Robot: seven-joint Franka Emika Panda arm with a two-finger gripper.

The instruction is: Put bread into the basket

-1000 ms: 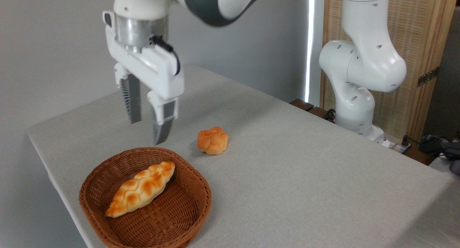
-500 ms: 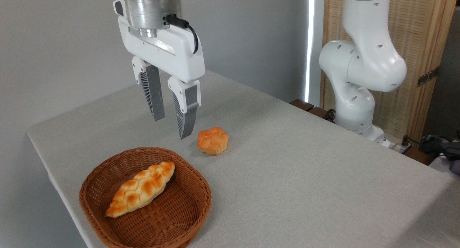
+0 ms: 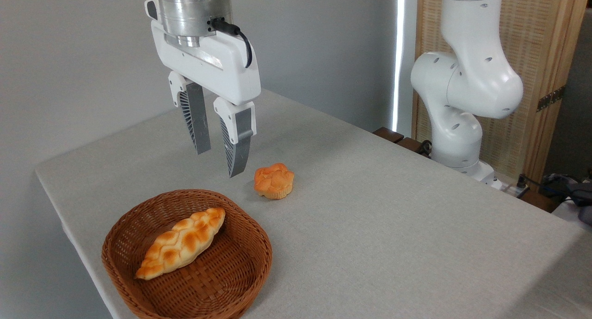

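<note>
The bread point(image 3: 181, 242), a long braided golden loaf, lies inside the reddish-brown wicker basket point(image 3: 252, 236) at the front left of the table. It rests diagonally on the basket's floor. My gripper point(image 3: 217, 164) hangs in the air above the basket's far rim, open, with nothing between its grey ribbed fingers point(image 3: 237, 143). It is well clear of the loaf.
A small round orange bun point(image 3: 274, 180) sits on the grey table point(image 3: 393, 226) just right of the gripper and behind the basket. Another white robot arm stands at the back right, in front of a wooden screen. The table's left edge is near the basket.
The gripper has moved right and up from over the basket's back rim, mostly in the first half second. Bread, basket and bun have not moved.
</note>
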